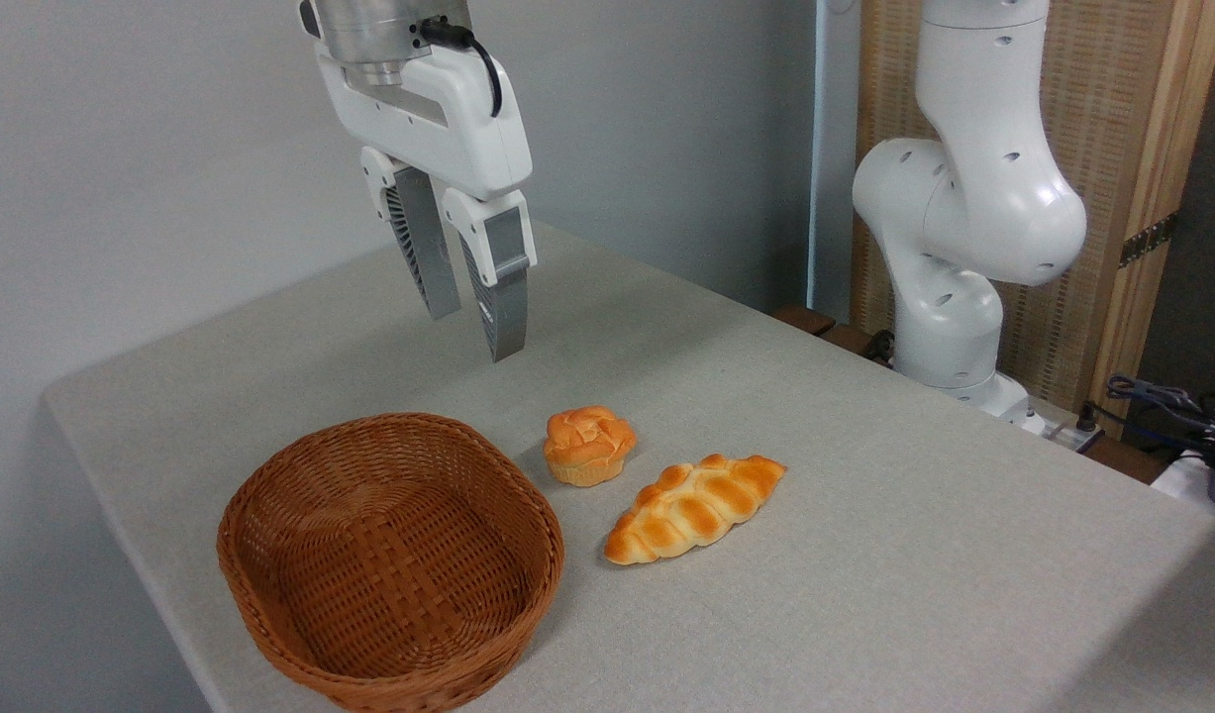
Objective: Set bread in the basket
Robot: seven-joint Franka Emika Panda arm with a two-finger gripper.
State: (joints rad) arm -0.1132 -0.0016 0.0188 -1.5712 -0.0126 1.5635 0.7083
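Your gripper [476,332] hanging above the table [864,555], jaws fully parted and holding nothing, your bun [588,445] on the cloth below and right of it, basket [270,584] below-left, braided loaf [694,506] to the front right of the bun

No text, label, brand, number or sign can be read anywhere in the picture.
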